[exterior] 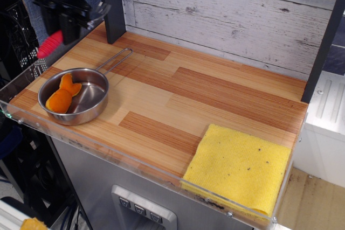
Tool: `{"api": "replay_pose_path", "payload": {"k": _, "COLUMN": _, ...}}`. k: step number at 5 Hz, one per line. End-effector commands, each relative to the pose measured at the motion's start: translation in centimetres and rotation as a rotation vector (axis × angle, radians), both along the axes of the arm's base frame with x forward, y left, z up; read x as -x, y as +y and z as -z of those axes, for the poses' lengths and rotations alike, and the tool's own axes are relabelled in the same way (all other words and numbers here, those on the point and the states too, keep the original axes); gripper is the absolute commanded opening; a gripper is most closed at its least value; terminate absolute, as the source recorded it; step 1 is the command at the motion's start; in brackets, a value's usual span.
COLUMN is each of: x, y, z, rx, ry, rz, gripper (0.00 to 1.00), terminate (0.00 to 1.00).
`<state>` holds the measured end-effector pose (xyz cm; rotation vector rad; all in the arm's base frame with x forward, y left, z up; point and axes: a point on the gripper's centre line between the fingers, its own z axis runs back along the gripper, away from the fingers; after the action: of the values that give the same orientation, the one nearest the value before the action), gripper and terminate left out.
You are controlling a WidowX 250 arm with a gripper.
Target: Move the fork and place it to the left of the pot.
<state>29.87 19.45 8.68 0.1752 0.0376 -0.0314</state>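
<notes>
The pot (74,96) is a small shiny steel saucepan at the table's front left, with orange pieces (63,95) inside and a thin wire-loop handle (115,59) pointing back right. My black gripper (63,25) is up at the far left, above and behind the pot, beyond the table's left edge. It is shut on the fork (50,44), whose red ribbed handle sticks down to the left below the fingers. The tines show as a grey tip at the gripper's right side, partly hidden.
A yellow cloth (240,168) lies at the front right corner. A clear acrylic rim (97,145) runs along the table's front and left edges. A black post (111,6) stands at the back left against the grey plank wall.
</notes>
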Motion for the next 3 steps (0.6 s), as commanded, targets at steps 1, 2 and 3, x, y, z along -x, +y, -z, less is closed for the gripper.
{"api": "replay_pose_path", "payload": {"k": 1, "x": 0.5, "y": 3.1, "z": 0.3, "rx": -0.041, "ry": 0.005, "rz": -0.030, "gripper": 0.00, "terminate": 0.00}}
{"api": "replay_pose_path", "payload": {"k": 2, "x": 0.3, "y": 3.6, "z": 2.1, "rx": -0.037, "ry": 0.045, "rz": -0.037, "gripper": 0.00, "terminate": 0.00}}
{"api": "replay_pose_path", "payload": {"k": 3, "x": 0.2, "y": 3.7, "z": 4.0, "rx": -0.027, "ry": 0.098, "rz": -0.039, "gripper": 0.00, "terminate": 0.00}}
